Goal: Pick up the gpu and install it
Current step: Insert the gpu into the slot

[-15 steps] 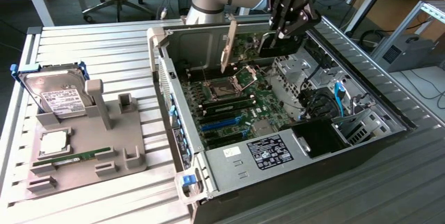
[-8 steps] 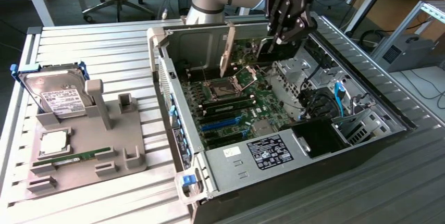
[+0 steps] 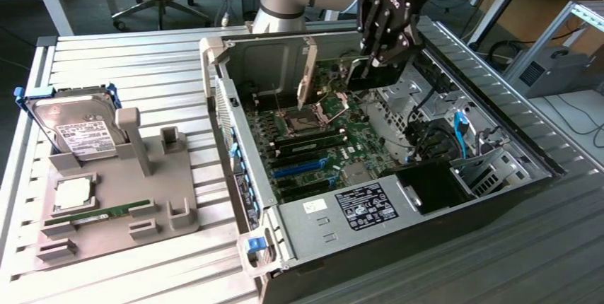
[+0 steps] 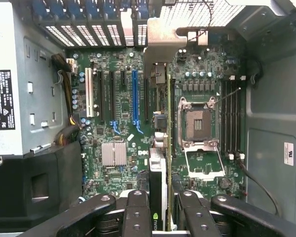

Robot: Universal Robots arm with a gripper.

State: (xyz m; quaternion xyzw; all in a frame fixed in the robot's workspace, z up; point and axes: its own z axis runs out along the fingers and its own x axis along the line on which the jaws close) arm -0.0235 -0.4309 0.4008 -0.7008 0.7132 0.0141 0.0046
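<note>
Black-fingered tool (image 4: pixel 160 200) clenches the thin black rectangular gpu (image 4: pixel 157 165) on edge above the green motherboard (image 4: pixel 123 103), presumably so its connector meets a slot. Its grey metal bracket (image 4: pixel 160 49) faces the rear of the grey steel case (image 4: pixel 271 148).

readable text: "NVIDIA" on the gpu's edge | power supply label (image 3: pixel 363 205): white print, illegible | hard drive label (image 3: pixel 83 134): print too small | gpu (image 4: pixel 157 177): small green mark near its edge, possibly a logo | case sticker (image 4: pixel 289 153): illegible

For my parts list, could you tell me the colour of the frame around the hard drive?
The hard drive's frame is blue, best seen in the exterior view.
</note>
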